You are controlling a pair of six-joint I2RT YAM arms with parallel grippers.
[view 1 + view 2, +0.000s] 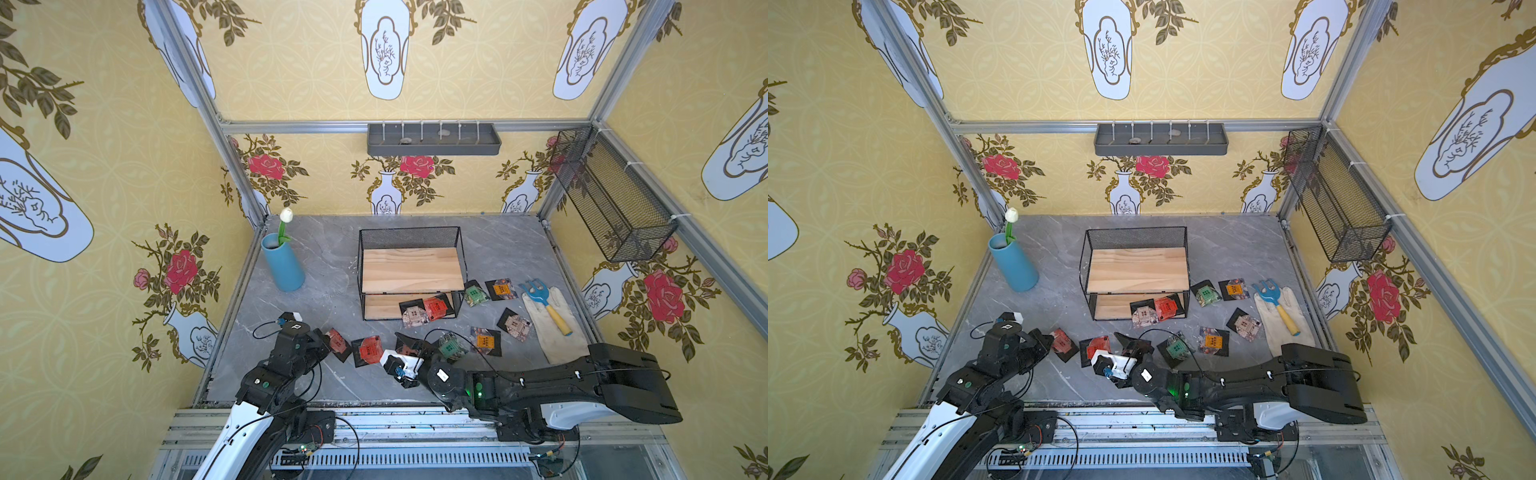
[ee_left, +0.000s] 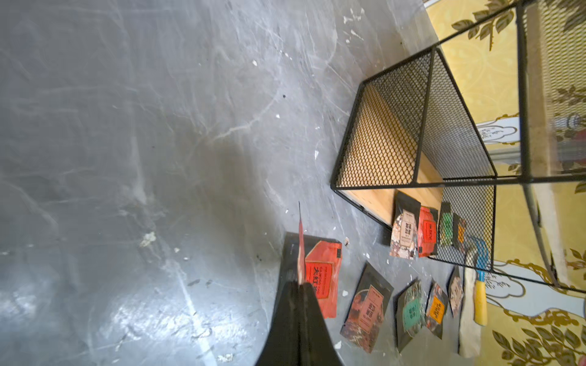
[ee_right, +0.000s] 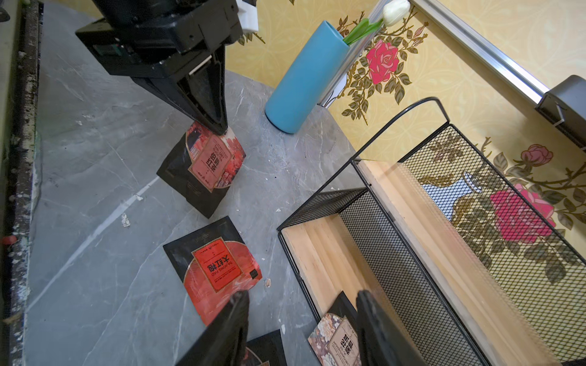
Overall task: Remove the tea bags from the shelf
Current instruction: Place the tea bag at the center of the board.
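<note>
Seen from above, a small two-tier wire shelf [image 1: 411,270] stands on a grey stone table [image 1: 332,257]. Its upper board is bare. Two tea bags lie on the lower board at its front right: a beige tea bag [image 1: 414,316] and, touching it, a red tea bag [image 1: 437,307]. Both hang partly over the front edge.

The right gripper [image 3: 302,296] hovers low just in front of the shelf with its jaws apart and nothing between them. The beige tea bag lies just ahead of it, slightly toward its right finger, so the right arm looks the better placed. The bags are square and lie flat, with no long side to line up on.

The left gripper [image 3: 215,125] is farther off, on the left, clamped on one corner of a pink tea bag [image 3: 206,168] that hangs tilted by the table.

The shelf's front wire post and the upper board close above are likely to crowd the reach. Other tea bags lie scattered on the table in front of and right of the shelf. A blue vase [image 1: 284,266] stands to the left, and a glove [image 1: 557,332] and a small rake [image 1: 540,295] lie to the right.
</note>
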